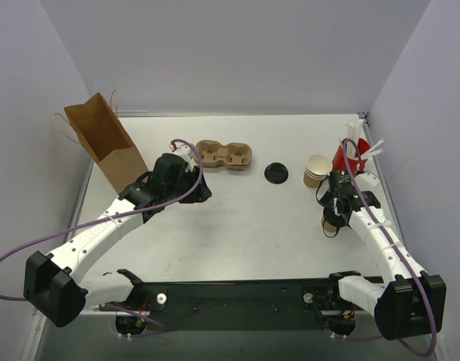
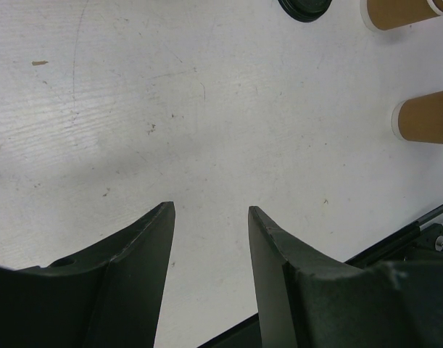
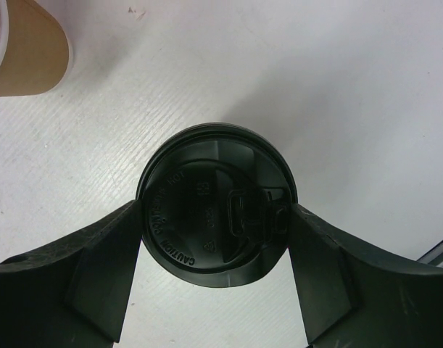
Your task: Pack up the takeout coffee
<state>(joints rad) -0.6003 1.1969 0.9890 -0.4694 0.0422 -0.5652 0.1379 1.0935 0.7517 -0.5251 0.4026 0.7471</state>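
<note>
Table (image 1: pixel 252 226) is walled at the back and both sides. The centre and near strip are bare, giving free room. The right-hand items crowd the right edge.

Count:
- one paper bag (image 1: pixel 105 143), standing open at back left
- one cup carrier (image 1: pixel 223 156)
- one loose black lid (image 1: pixel 275 173)
- one stack of tan cups (image 1: pixel 316 171)
- one red cup (image 1: pixel 344 159) with white sticks
- one takeout coffee (image 3: pixel 206 196)

The coffee stands near the right edge, in front of the stack. The right gripper (image 3: pixel 215 217) grasps it, fingers pressed to opposite sides of its lid. The left gripper (image 2: pixel 210 210) is released and holds nothing, over bare table near the carrier.

White table (image 1: pixel 245 233): paper bag (image 1: pixel 105 143), cup carrier (image 1: pixel 223 155), lid (image 1: pixel 275 173), cup stack (image 1: pixel 315 171), takeout coffee (image 3: pixel 214 210)
</note>
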